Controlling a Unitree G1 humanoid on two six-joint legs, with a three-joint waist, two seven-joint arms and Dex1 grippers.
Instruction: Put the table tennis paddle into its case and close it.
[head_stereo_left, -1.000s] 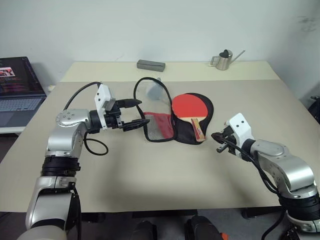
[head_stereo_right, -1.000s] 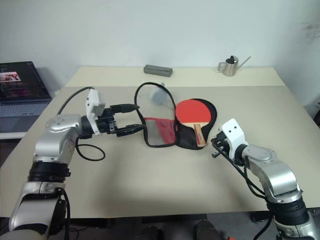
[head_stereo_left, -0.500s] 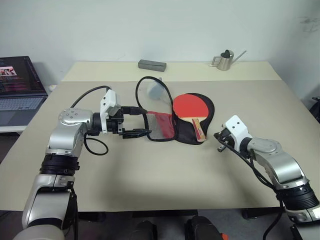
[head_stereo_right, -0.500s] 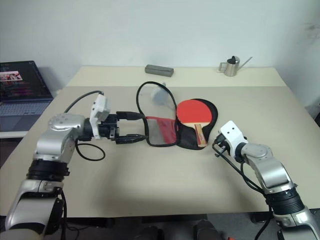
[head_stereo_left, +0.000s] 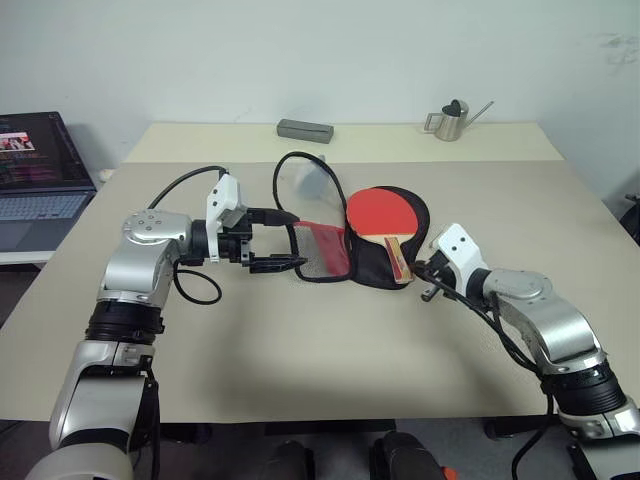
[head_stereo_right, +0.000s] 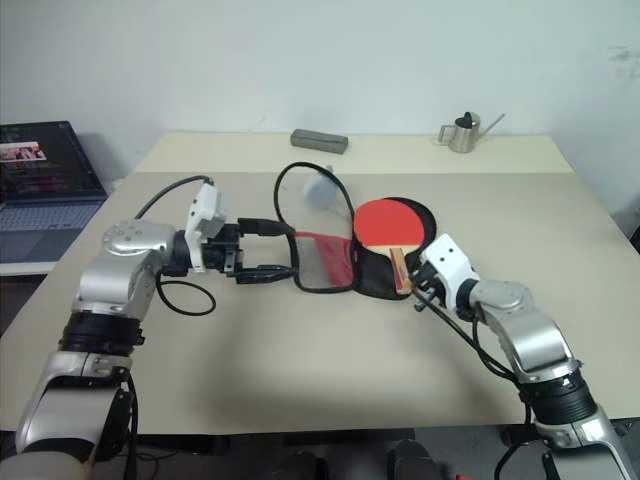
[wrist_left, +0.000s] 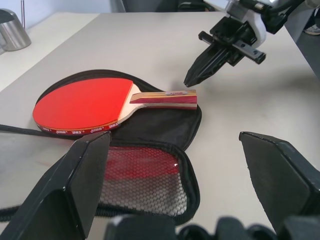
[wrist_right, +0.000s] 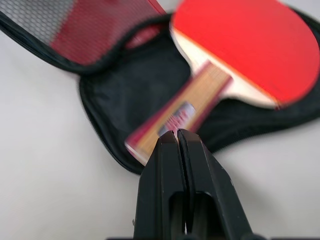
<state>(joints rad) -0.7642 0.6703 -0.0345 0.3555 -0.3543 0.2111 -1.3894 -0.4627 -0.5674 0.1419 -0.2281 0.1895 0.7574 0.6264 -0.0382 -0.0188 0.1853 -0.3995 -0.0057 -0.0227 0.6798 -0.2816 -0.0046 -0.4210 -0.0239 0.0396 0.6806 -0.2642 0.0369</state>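
Head views, count: one table tennis paddle (head_stereo_left: 380, 217), one case (head_stereo_left: 357, 251), one grey bar (head_stereo_left: 303, 128), one small metal can (head_stereo_left: 446, 121), one laptop (head_stereo_left: 38, 177) off the counter's (head_stereo_left: 330, 340) left side.
Head views, case: it lies opened flat at mid-counter, its red mesh flap (head_stereo_left: 322, 252) folded out to my left, its black rim looping around a clear window.
Head views, contents: the paddle lies red face up on the case's black half, handle pointing toward me.
Head views, my left gripper (head_stereo_left: 288, 239): fingers spread wide, empty, pointing across at the mesh flap's edge.
Head views, my right gripper (head_stereo_right: 419, 287): fingers pressed together, empty, tip just beside the handle's end.
Left wrist view, count: one paddle, one case, both grippers.
Left wrist view, extra: my two wide fingers (wrist_left: 70, 195) frame the mesh flap, and my right gripper's closed tip hangs just past the handle's (wrist_left: 162, 98) end; I cannot tell whether it touches.
Right wrist view, count: one paddle, one case.
Right wrist view, extra: my joined fingers (wrist_right: 166, 170) sit right at the butt of the striped handle, which lies on the black lining.
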